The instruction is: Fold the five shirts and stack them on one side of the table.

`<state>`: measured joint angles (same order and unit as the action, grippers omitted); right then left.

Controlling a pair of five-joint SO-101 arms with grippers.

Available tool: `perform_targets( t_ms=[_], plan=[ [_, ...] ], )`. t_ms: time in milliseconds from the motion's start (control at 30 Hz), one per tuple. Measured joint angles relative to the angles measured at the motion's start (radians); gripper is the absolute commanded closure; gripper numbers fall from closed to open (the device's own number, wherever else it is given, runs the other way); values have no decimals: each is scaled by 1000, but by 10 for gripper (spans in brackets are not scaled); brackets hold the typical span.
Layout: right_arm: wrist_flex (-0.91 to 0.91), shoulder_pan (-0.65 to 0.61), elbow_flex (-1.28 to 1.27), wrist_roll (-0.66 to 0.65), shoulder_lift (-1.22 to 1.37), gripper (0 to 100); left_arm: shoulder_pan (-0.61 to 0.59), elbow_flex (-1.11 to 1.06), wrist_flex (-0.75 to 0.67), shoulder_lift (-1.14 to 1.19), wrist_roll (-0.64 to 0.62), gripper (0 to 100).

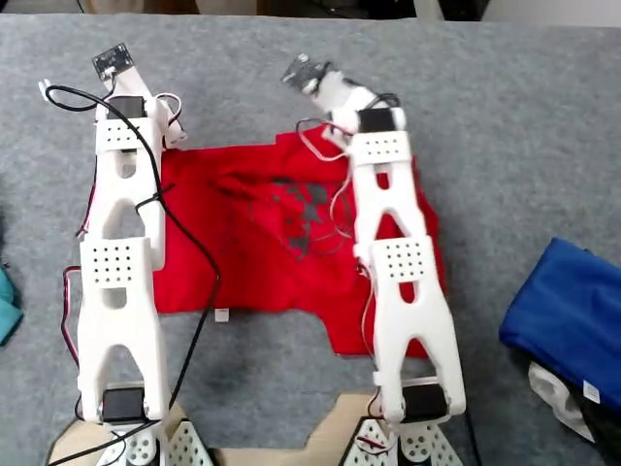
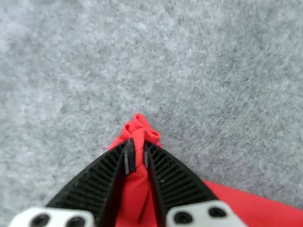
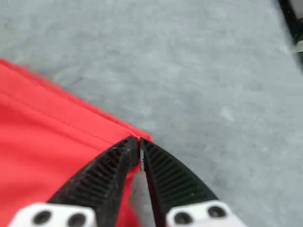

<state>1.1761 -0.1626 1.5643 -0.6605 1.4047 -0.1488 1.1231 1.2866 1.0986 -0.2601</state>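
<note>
While left claw (image 2: 136,158) pinches red shirt (image 2: 138,126), right claw (image 3: 140,153) seemingly nips it.

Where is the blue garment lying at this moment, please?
In the high view, the blue garment lies at the right edge of the table, apart from the red shirt spread out in the middle.

Table (image 1: 543,116) covered edge to edge in speckled grey felt-like cloth (image 2: 199,66), soft even light with only faint shadows, pale wooden board (image 1: 325,442) at the near edge, dark strip (image 1: 291,6) of room beyond the far edge
</note>
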Motion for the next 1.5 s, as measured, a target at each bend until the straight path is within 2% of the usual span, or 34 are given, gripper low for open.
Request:
perform_targets(
  t_ms=[533, 700, 767, 833, 933, 1033, 1233, 1500],
  plan=[
    [552, -12, 46, 43, -124, 983, 0, 0, 0, 0, 0, 980],
    [592, -58, 46, 49, -158, 969, 0, 0, 0, 0, 0, 980],
    [592, -80, 51, 49, -160, 913, 0, 0, 0, 0, 0, 980],
    [582, -87, 55, 51, -160, 827, 0, 0, 0, 0, 0, 980],
    [463, -58, 55, 52, -160, 742, 0, 0, 0, 0, 0, 980],
    [310, -17, 11, 54, -161, 754, 0, 0, 0, 0, 0, 980],
    [40, -11, -181, 54, -140, 756, 0, 0, 0, 0, 0, 980],
    [-40, -11, -290, 55, -91, 758, 0, 0, 0, 0, 0, 980]
  ],
)
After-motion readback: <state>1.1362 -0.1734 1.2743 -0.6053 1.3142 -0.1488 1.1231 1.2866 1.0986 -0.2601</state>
